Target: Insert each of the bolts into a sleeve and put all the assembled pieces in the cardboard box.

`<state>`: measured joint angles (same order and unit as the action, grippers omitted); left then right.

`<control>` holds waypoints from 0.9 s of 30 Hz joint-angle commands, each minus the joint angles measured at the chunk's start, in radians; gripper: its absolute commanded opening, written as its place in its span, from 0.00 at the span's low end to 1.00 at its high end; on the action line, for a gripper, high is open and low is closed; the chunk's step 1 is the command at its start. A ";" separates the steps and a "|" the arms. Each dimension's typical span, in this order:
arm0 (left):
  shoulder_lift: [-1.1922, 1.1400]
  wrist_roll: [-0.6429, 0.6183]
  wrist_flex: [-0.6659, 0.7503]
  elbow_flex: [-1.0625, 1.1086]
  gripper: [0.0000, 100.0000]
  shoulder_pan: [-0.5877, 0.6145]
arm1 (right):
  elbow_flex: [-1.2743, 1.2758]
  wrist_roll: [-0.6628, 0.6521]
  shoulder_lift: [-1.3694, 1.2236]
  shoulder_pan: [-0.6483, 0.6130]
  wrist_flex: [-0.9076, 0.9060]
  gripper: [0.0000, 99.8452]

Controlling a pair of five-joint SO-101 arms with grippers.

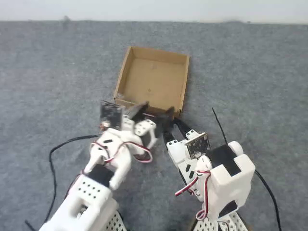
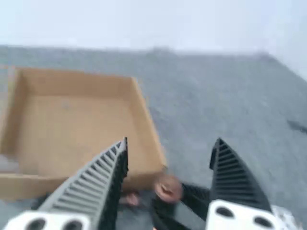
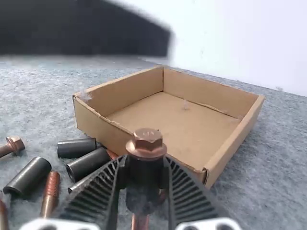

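Bolt [image 3: 146,142] sits in sleeve [image 3: 143,179], right pincer [image 3: 144,163] clamped on that sleeve! Loose sleeves [image 3: 88,164] lie beside cardboard box [image 3: 98,120]; left pincer [image 2: 171,143] gapes apart.

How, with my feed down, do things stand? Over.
Left gripper open by cardboard box. Right gripper shut on sleeve, bolt inserted. Box empty; loose sleeves, bolts beside it.

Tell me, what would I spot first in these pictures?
The right gripper clamps a dark sleeve with a copper bolt poking out on top, right by the cardboard box. Beside the box, loose sleeves and bolts lie on the grey carpet.
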<state>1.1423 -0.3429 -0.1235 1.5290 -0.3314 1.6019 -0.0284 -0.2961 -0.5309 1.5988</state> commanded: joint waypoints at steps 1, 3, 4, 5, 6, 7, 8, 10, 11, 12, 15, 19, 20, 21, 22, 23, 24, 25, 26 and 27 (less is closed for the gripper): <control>0.115 0.000 -0.043 -0.012 0.27 0.081 | 0.032 -0.015 0.047 0.019 0.031 0.01; 0.153 0.000 -0.069 -0.012 0.27 0.121 | 0.032 -0.015 0.047 0.019 0.031 0.01; 0.164 -0.002 -0.080 -0.012 0.27 0.141 | 0.032 -0.015 0.047 0.019 0.031 0.01; 0.173 -0.002 -0.089 -0.010 0.27 0.163 | 0.032 -0.015 0.047 0.019 0.031 0.01; 0.178 -0.002 -0.094 -0.007 0.27 0.187 | 0.032 -0.015 0.047 0.019 0.031 0.01; 0.178 -0.002 -0.101 -0.007 0.27 0.212 | 0.032 -0.015 0.047 0.019 0.031 0.01; 0.178 -0.002 -0.112 -0.007 0.27 0.239 | 0.032 -0.015 0.047 0.019 0.031 0.01; 0.178 -0.002 -0.140 -0.007 0.27 0.299 | 0.032 -0.015 0.047 0.019 0.031 0.01; 0.178 -0.002 -0.157 -0.007 0.27 0.328 | 0.032 -0.015 0.047 0.019 0.031 0.01; 0.178 -0.002 -0.173 -0.005 0.27 0.353 | 0.032 -0.015 0.047 0.019 0.031 0.01; 0.178 -0.002 -0.235 -0.005 0.27 0.423 | 0.032 -0.015 0.047 0.019 0.031 0.01; 0.184 -0.002 -0.267 0.047 0.27 0.494 | 0.032 -0.015 0.047 0.021 0.031 0.01; 0.184 -0.002 -0.267 0.062 0.27 0.509 | 0.032 -0.015 0.047 0.021 0.031 0.01; 0.184 -0.002 -0.267 0.073 0.27 0.523 | 0.032 -0.015 0.047 0.021 0.031 0.01; 0.184 -0.002 -0.267 0.079 0.27 0.540 | 0.032 -0.015 0.047 0.021 0.031 0.01; 0.184 -0.002 -0.270 0.081 0.27 0.557 | 0.032 -0.015 0.047 0.021 0.031 0.01; 0.184 -0.002 -0.272 0.082 0.27 0.575 | 0.032 -0.015 0.047 0.028 0.031 0.01; 0.184 -0.002 -0.272 0.090 0.27 0.592 | 0.032 -0.015 0.047 0.039 0.030 0.01; 0.184 -0.002 -0.269 0.101 0.27 0.605 | 0.029 -0.015 0.047 0.048 0.030 0.01; 0.184 -0.002 -0.269 0.110 0.27 0.614 | 0.029 -0.015 0.047 0.051 0.031 0.01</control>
<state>1.2988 -0.3429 -0.3874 1.6349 0.2532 1.6019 -0.0284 -0.2961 -0.5079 1.5988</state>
